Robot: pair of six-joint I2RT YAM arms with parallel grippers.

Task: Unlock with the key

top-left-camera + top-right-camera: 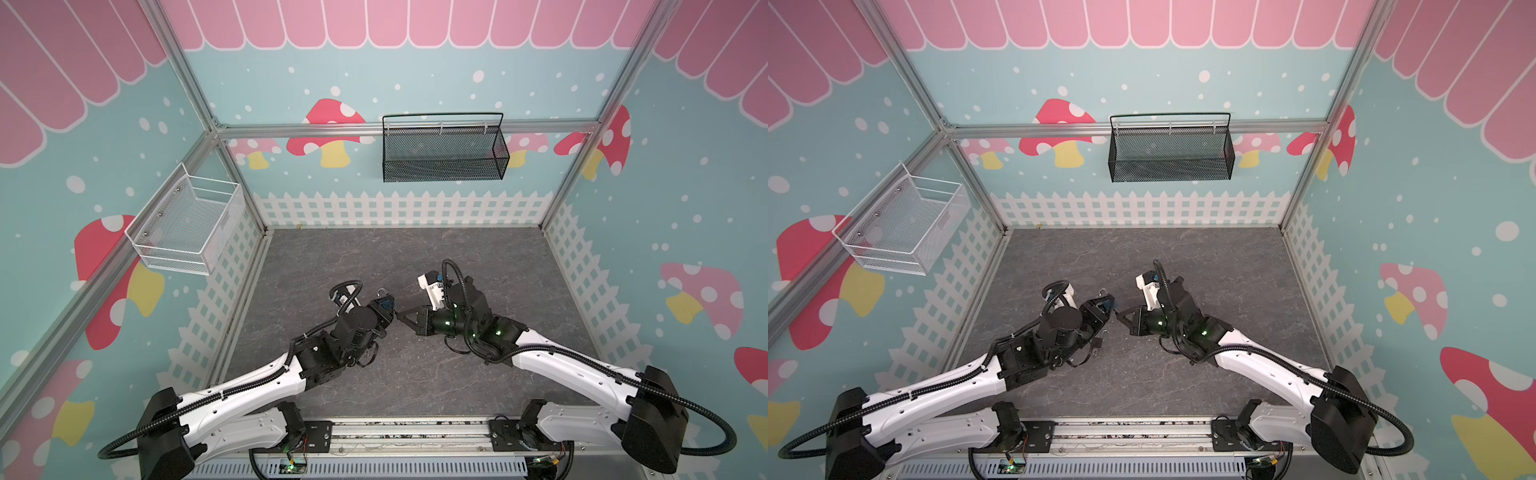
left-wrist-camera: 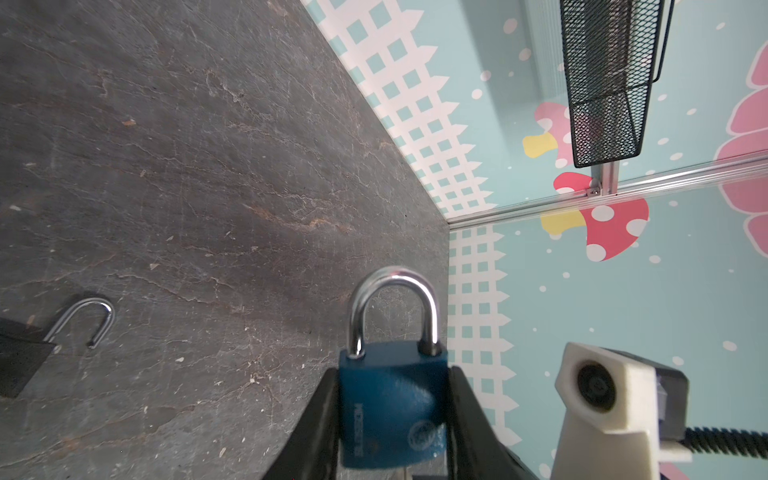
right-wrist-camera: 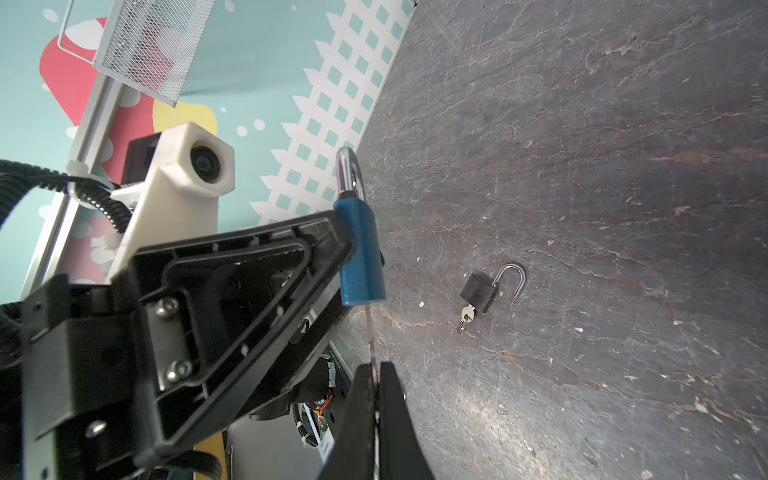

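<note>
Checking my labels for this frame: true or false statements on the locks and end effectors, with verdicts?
1. The left end effector grips the blue padlock. True.
2. Its shackle is open. False: it is shut, both legs in the body.
3. A black padlock lies on the table, shackle open. True.
4. The right end effector is empty. False: it pinches a key that reaches the blue padlock's base.

Soft, even light falls from overhead, leaving only faint, soft-edged shadows on the grey tabletop (image 1: 415, 257). In both top views the wide lens splays the frame rails (image 1: 190, 79) outward toward the edges. Seen from the left wrist, the blue padlock (image 2: 390, 411) looks slightly soft, and its chrome shackle (image 2: 395, 276) glares white.
</note>
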